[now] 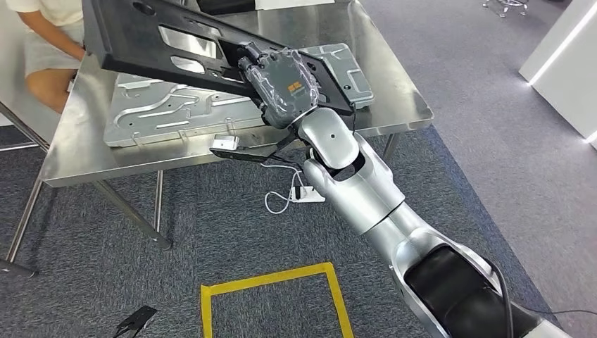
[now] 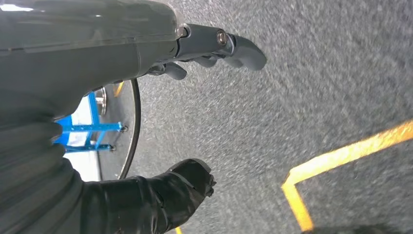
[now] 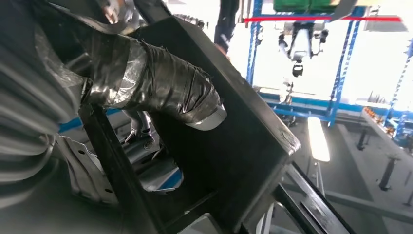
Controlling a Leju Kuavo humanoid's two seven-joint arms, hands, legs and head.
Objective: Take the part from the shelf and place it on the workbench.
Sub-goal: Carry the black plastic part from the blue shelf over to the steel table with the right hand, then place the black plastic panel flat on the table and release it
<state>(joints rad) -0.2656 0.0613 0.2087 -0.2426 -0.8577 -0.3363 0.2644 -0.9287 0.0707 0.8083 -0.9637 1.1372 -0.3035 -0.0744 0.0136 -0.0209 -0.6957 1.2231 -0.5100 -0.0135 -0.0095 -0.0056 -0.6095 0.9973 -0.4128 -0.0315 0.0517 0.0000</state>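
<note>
The left hand [image 2: 204,53], seen from behind its grey ribbed cover, is shown hanging above a speckled dark grey carpeted floor [image 2: 311,83]. Its dark fingers [image 2: 246,51] are seen slightly curled, with nothing held between them and the thick thumb. A yellow taped line [image 2: 341,156], bent at a corner, is laid on the carpet. A blue metal frame [image 2: 90,129] is visible beside a thin dark curved rim [image 2: 132,131] near the cover.

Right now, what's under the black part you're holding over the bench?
Under the black part, gripped by the right hand, lies a silver stamped panel on the workbench. The panel's middle is covered by the part.
</note>
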